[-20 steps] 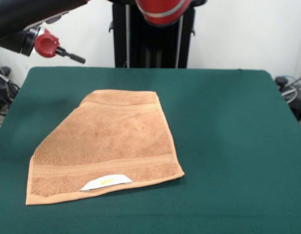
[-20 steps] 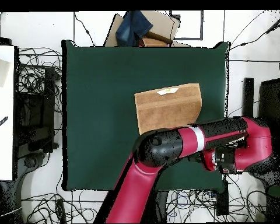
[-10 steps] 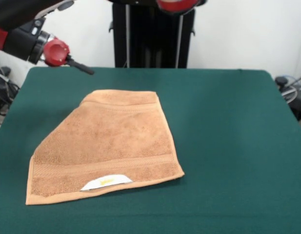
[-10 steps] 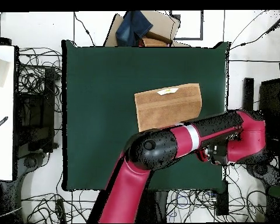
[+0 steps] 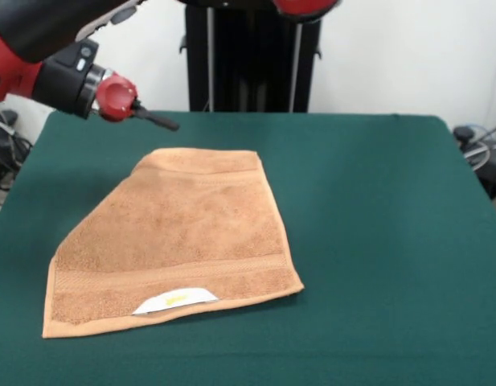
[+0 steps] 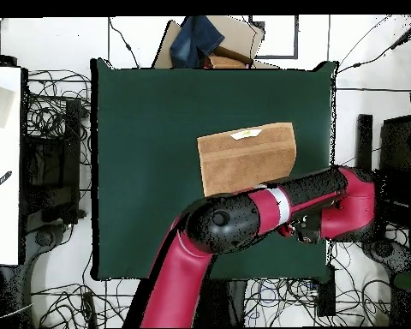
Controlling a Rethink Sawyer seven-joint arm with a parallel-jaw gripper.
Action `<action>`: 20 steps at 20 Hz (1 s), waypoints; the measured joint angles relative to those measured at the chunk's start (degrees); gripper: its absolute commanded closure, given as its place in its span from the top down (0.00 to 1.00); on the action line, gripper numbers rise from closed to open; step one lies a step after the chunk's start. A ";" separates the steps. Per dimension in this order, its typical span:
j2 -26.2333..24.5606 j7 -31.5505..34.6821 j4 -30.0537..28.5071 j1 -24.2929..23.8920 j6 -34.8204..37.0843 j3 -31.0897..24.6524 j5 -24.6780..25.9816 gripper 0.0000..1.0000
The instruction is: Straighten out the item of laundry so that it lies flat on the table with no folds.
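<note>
We saw the towel (image 5: 172, 241) lying on the green table (image 5: 376, 225), a little toward 9 o'clock from the table's middle in the front view. It was not flat in one layer: the corner toward 10 o'clock was folded, so this side ran as a slanted edge from the far hem down to the near corner at 7 o'clock. A woven band crossed the cloth near the front edge, and the white label (image 5: 174, 301) with a yellow mark lay at the front hem, at 6 o'clock of the towel. In the overhead view the towel (image 6: 246, 157) lay toward 2 o'clock from the table's middle, with the label (image 6: 246, 134) at its 12 o'clock edge.

The gripper (image 5: 155, 120) came into the front view from 10 o'clock, behind a red round part, and it hung above the table just beyond the towel's far corner, not touching it. It showed only as one thin dark tip, so we could not tell how far it was open, and we saw nothing held in it. In the overhead view the red and black arm (image 6: 243, 223) covered the towel's 6 o'clock edge.
</note>
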State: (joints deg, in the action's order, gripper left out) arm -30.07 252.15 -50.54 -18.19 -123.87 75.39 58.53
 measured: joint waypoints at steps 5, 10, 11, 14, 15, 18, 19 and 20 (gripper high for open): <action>-1.49 -0.01 0.01 -0.84 1.58 -2.37 0.59 0.00; -4.09 -0.35 0.02 -1.95 7.93 -3.41 2.60 0.00; -4.36 -0.56 0.01 -1.91 9.43 -3.50 2.96 0.00; -4.83 -1.50 -0.46 -1.32 14.80 -3.78 3.98 0.00; -4.60 -1.65 -0.77 -1.00 15.22 -3.79 4.18 0.00; -3.74 -2.13 -2.39 0.92 17.13 -3.80 5.03 0.00; -3.45 -2.30 -2.94 1.56 17.76 -3.80 5.32 0.00; -3.22 -2.44 -3.49 2.27 19.34 -3.81 5.60 0.00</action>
State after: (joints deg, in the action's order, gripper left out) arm -33.29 249.71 -54.03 -15.92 -104.53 71.58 64.13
